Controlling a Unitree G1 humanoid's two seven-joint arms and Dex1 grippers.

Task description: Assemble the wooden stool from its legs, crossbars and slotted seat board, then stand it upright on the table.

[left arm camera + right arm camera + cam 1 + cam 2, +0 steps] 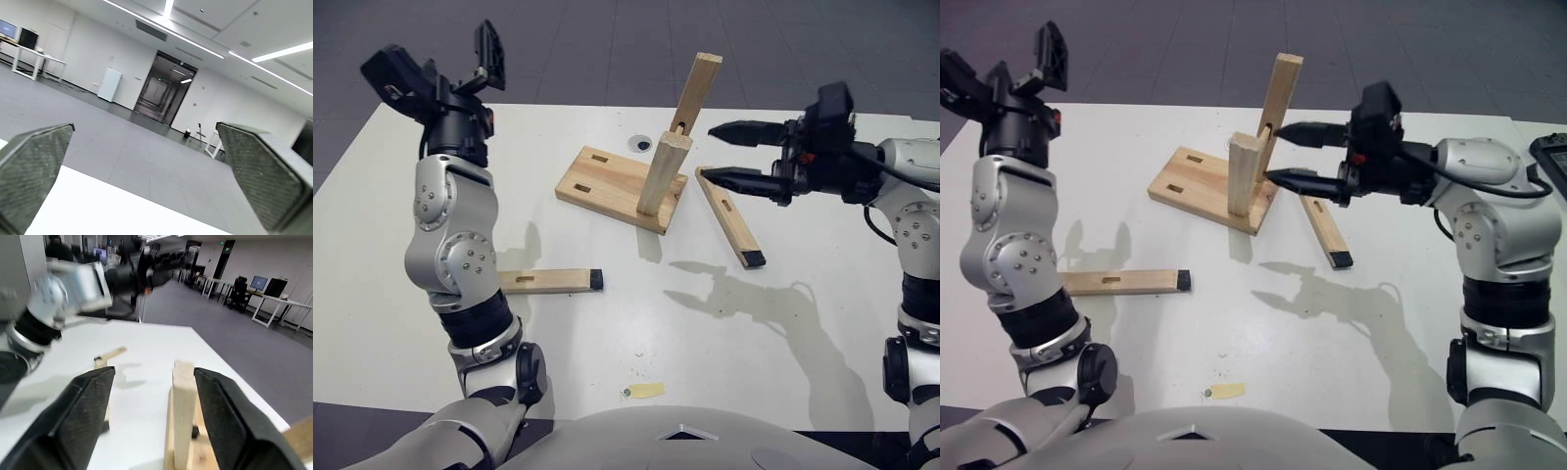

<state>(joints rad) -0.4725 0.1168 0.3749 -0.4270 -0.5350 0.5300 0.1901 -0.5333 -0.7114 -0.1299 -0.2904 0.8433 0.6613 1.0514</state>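
White table (372, 294) on a grey tiled floor, with an open-plan room behind. Slotted seat board (597, 176): lies flat near the table's far middle, two empty slots showing toward its left end. Short leg (662, 176): stands upright in the board's right end. Tall leg (697, 90): stands just behind the short leg and leans to the right, with a slot in its side. Right loose leg (732, 220): lies flat just right of the board, black cap on its near end. Left loose leg (553, 281): lies flat, well apart from the board toward the near left, black cap pointing right. Yellow tag (644, 391): lies near the front edge. Left gripper (144, 128): held high over the far left corner, fingers spread wide, holding nothing. Right gripper (707, 152): held level, fingers spread, tips just beside the two standing legs; whether they touch the legs cannot be told.
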